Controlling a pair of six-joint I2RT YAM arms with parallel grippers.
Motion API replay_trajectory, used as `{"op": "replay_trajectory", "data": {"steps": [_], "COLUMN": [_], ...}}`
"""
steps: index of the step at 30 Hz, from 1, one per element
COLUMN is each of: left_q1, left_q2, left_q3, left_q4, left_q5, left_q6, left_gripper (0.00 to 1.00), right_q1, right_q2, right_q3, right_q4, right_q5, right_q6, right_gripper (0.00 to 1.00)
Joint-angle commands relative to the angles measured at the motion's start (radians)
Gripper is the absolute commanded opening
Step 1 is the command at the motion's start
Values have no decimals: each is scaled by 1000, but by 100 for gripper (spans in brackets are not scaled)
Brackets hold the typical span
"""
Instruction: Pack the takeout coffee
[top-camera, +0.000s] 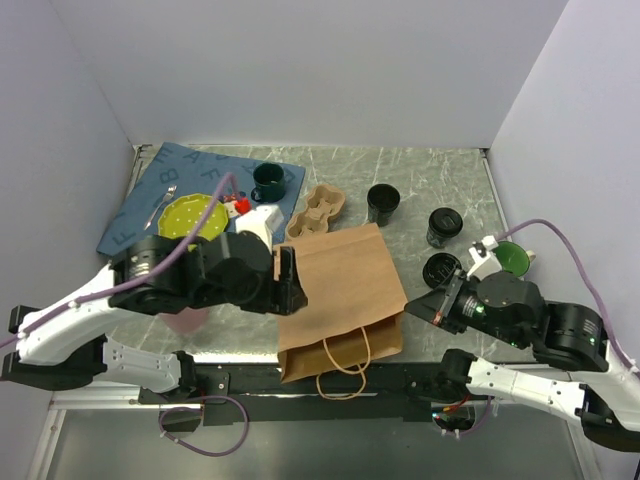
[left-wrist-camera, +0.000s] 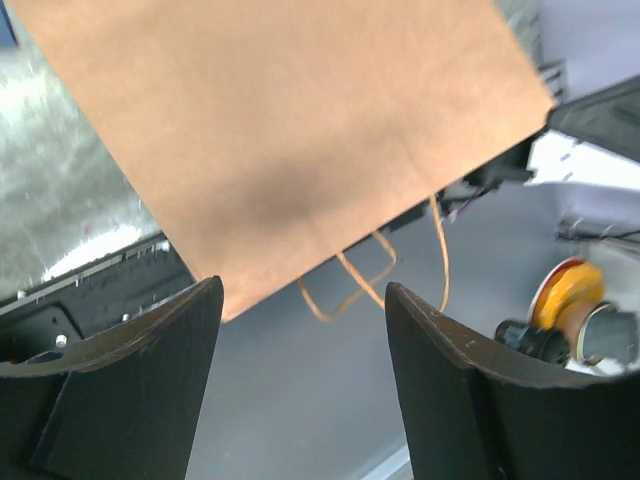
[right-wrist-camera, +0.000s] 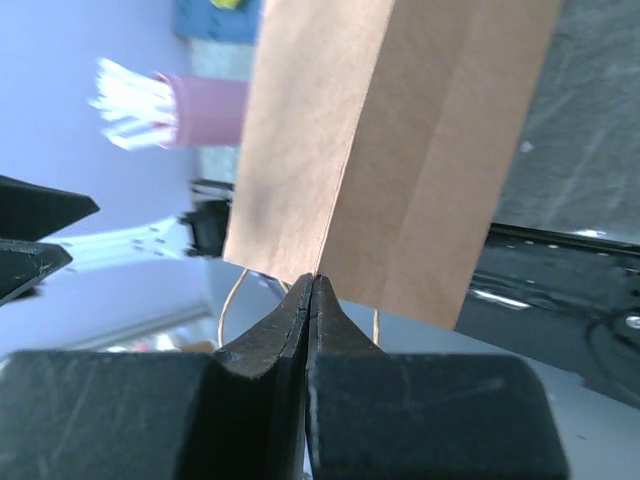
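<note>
Place: robot lab test booth
Enclosure: plain white walls (top-camera: 300, 70) around a marbled tabletop (top-camera: 420, 170)
Fixtures: cabled arms (top-camera: 70, 320) mounted at its edge

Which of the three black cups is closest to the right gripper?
The frontmost cup, right beside the right gripper pinching the bag. The middle cup and the back cup by the carrier stand farther off.

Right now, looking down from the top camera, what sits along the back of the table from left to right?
Round yellow-green plate → dark green ceramic mug → brown cardboard cup carrier → black paper cup → black lidded paper cup.
</note>
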Motion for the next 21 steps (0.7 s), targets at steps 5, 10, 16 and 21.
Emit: {"op": "replay_trajectory", "data": {"steps": [5,10,16,21], "left_q1": [26,28,26,26], "left_q2": [9,13,64,139], "left_q3": [138,124,112,98], "left_q4": [-24,-25,-25,-9], "left_q5": [-2,46,72,55], "left_q6": [94,110,133,165], "left_gripper": [72,72,71,72], "right_q1": [5,4,4,5], "right_q2": [-58,-107,-145,-188], "right_q3": [74,85,79,39], "right_q4": [-41,-80,-193,-235], "right_q5": [123,182,260,333], "right_q6": [235,358,500,560], "right_gripper": [0,0,0,0]}}
